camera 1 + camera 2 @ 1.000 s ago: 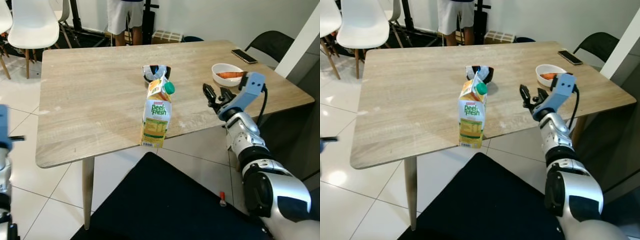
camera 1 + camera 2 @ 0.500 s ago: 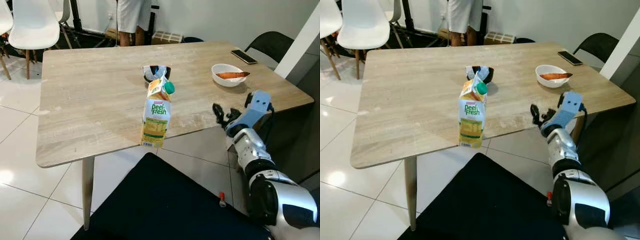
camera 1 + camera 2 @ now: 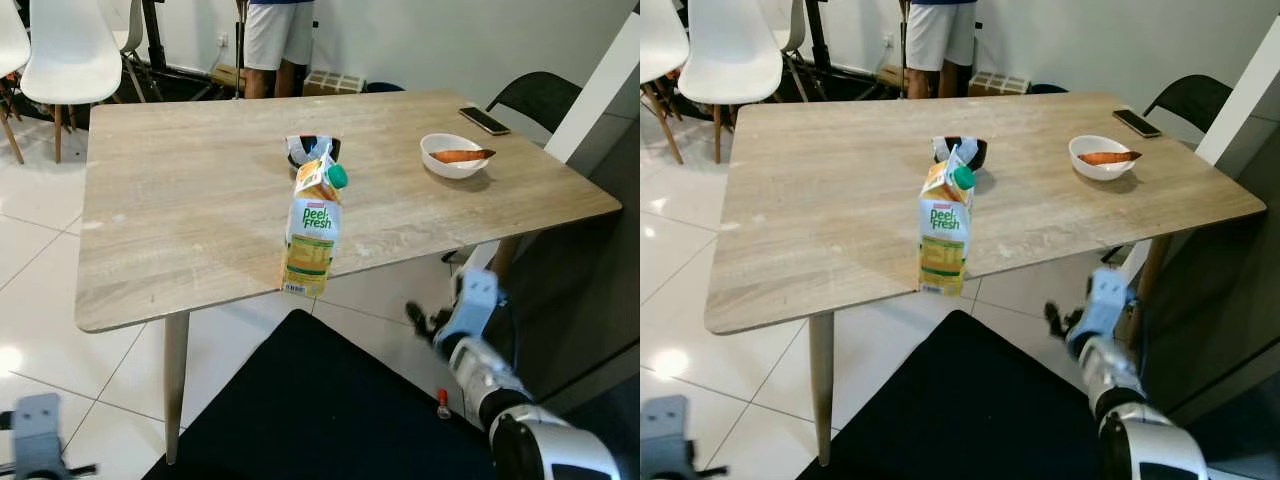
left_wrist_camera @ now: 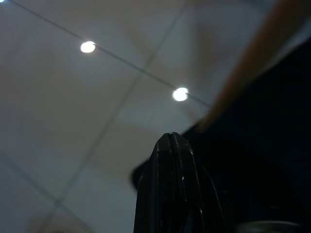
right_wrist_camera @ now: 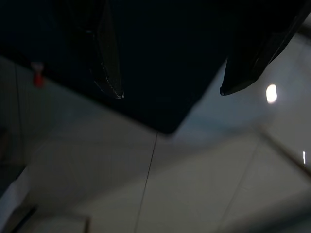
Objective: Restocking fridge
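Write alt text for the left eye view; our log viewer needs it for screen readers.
A juice carton stands upright near the front edge of a wooden table, with a dark bowl behind it and a white bowl to the right. The right hand hangs below the table edge.

Head views bright and sharp; wrist views dim, blurred, with floor glare.

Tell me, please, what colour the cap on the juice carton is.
Green: the cap on the juice carton shows best in the left eye view.

silver arm (image 3: pixel 500 385), blk pincer (image 3: pixel 420 322), light blue wrist block
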